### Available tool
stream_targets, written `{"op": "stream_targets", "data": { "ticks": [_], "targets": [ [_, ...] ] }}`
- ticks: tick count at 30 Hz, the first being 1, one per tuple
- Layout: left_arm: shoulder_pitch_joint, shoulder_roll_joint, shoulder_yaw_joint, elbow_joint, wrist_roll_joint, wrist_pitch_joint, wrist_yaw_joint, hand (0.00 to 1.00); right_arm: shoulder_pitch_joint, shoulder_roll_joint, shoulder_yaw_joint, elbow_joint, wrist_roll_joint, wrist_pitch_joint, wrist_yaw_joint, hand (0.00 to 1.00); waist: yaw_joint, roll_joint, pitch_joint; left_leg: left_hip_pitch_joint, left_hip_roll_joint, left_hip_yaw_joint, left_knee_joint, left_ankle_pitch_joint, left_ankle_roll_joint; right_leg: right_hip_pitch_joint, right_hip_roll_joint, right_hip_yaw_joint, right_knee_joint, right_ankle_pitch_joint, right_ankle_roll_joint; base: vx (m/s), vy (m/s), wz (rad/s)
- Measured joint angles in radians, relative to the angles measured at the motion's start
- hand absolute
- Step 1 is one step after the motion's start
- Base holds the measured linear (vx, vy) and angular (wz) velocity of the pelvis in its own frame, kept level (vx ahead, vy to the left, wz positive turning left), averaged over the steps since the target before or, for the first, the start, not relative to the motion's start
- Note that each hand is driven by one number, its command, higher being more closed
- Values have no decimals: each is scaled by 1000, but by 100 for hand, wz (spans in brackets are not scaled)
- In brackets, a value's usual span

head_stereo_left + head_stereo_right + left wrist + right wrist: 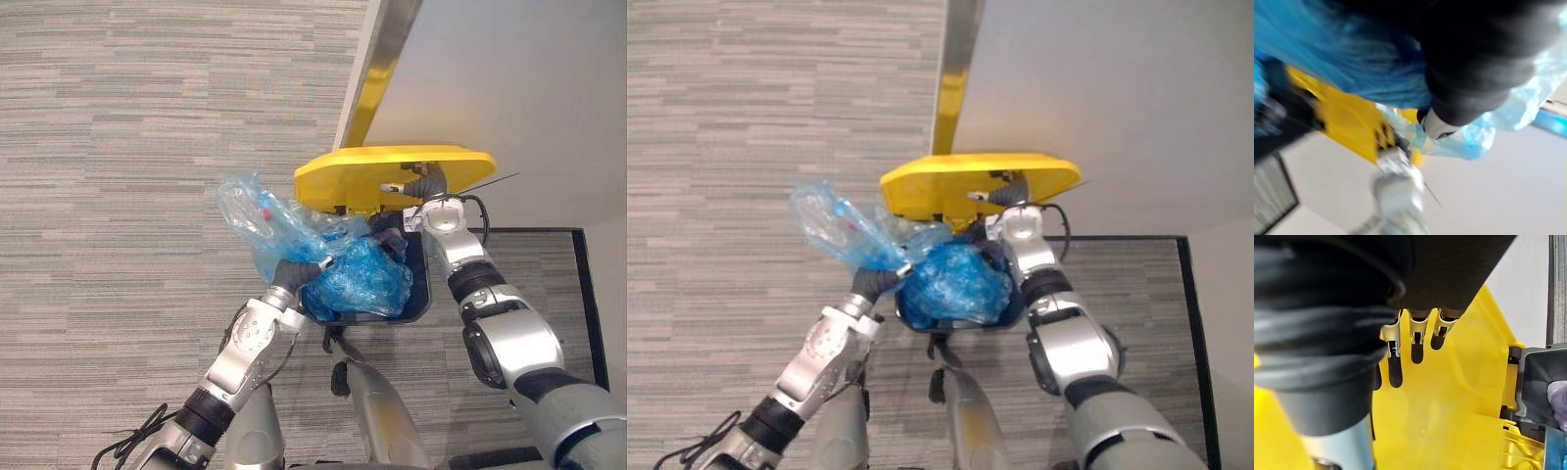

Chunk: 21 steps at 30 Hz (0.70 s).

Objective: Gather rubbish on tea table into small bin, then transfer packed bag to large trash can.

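Seeing one blue bag (361,276) gripped by curled fingers of my left hand (297,270) over one dark bin (419,299), my right hand (423,186) straight-fingered against its one yellow lid (377,171).

We look down on a grey carpet (147,147) with fine horizontal stripes, covering the floor to the left and near us. Far right rises a plain pale wall (519,78), its left edge trimmed by a shiny metal strip (377,69) with a golden sheen. A thin black line (534,230) borders the carpet below that wall.
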Motion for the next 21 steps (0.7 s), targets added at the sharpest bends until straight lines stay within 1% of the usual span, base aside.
{"op": "stream_targets", "data": {
  "ticks": [5,8,13,16,17,18,19,20,21],
  "targets": [
    [-106,-50,-50,-60,2,-14,19,100,0,8,0,-12,0,0,6,0,-2,0,0,11,0,13,-6,0,0,-2,2,15,6,0,0,43,-6,-8],
    [-139,-67,-59,-70,4,-21,36,100,-3,13,0,-17,0,0,6,0,-6,0,0,11,0,14,-11,-1,3,-5,2,15,6,-5,7,0,0,0],
    [-181,-88,-65,-67,14,-24,60,100,-9,13,-2,-58,0,2,5,0,-12,-1,1,-8,2,17,-20,-1,2,-29,4,17,5,-6,8,28,-20,-3],
    [-192,-99,-66,17,44,-25,67,100,-9,11,-8,-72,-2,5,5,0,-16,-1,1,-12,14,22,-18,0,-2,-37,14,17,5,-7,8,60,-24,-6],
    [-209,-99,-69,86,53,-21,67,100,-9,5,-8,-98,-2,6,5,0,-18,-1,1,-27,16,23,-14,-1,-5,-51,16,17,5,-7,8,44,-18,-6],
    [-222,-98,-71,146,64,-10,67,100,-9,-2,-8,-126,-4,6,5,0,-20,-1,1,-49,16,24,-6,-1,-7,-70,16,17,7,-5,7,41,-16,-7],
    [-226,-98,-73,169,64,-5,68,100,-9,-5,-8,-136,-4,6,5,0,-21,-1,1,-57,17,25,0,-2,-9,-77,16,16,8,-4,6,46,-11,-10],
    [-235,-97,-84,244,79,9,68,100,-10,-13,-8,-156,-4,5,5,0,-22,-2,1,-76,20,28,12,-5,-15,-94,17,15,13,0,0,57,1,-9],
    [-239,-96,-88,275,86,17,68,100,-10,-15,-8,-159,-4,5,5,0,-24,-2,1,-82,22,29,17,-6,-17,-98,17,13,13,3,-4,62,9,-10]
  ]
}}
